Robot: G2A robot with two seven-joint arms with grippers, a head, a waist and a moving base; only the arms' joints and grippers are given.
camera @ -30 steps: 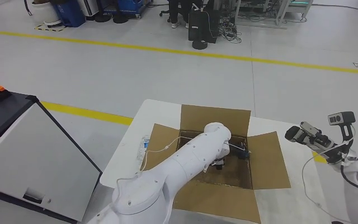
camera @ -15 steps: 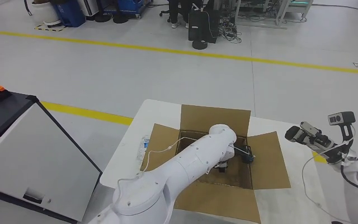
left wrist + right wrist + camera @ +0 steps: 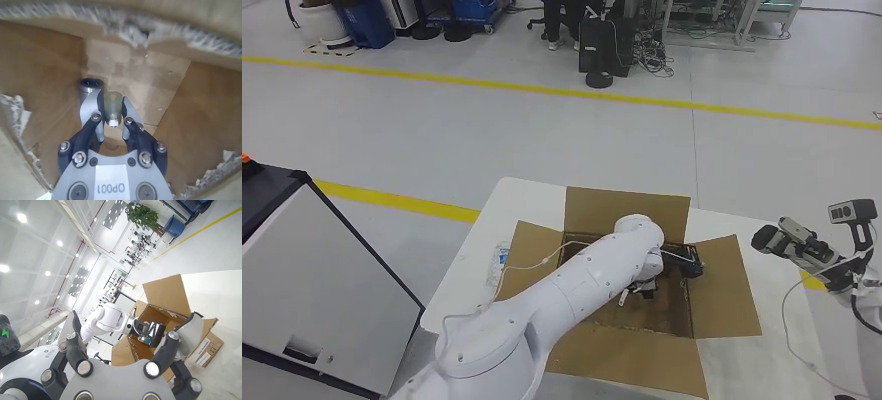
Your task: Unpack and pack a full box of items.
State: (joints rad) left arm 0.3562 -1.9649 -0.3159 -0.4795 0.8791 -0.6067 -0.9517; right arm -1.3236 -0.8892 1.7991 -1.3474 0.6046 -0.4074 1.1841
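Observation:
An open cardboard box (image 3: 627,210) stands on the white table (image 3: 522,200). My left arm goes down into it. Inside the box (image 3: 37,66), my left gripper (image 3: 113,97) is shut on a small translucent yellowish cylinder (image 3: 112,105) with a metal bolt end. A metal cylinder (image 3: 91,87) with a dark bore stands just behind one finger, near the box's corner. My right gripper (image 3: 764,238) hangs open and holds nothing over the table to the right of the box. In its own view the right gripper (image 3: 134,314) looks toward the box (image 3: 166,289).
A clear plastic-wrapped item (image 3: 499,262) lies on the table by the box's left flap. A dark cabinet with a pale side (image 3: 302,280) stands on the floor left of the table. The box's four flaps are spread outward.
My left wrist has shifted slightly toward the right side of the box's opening. The right arm has not moved.

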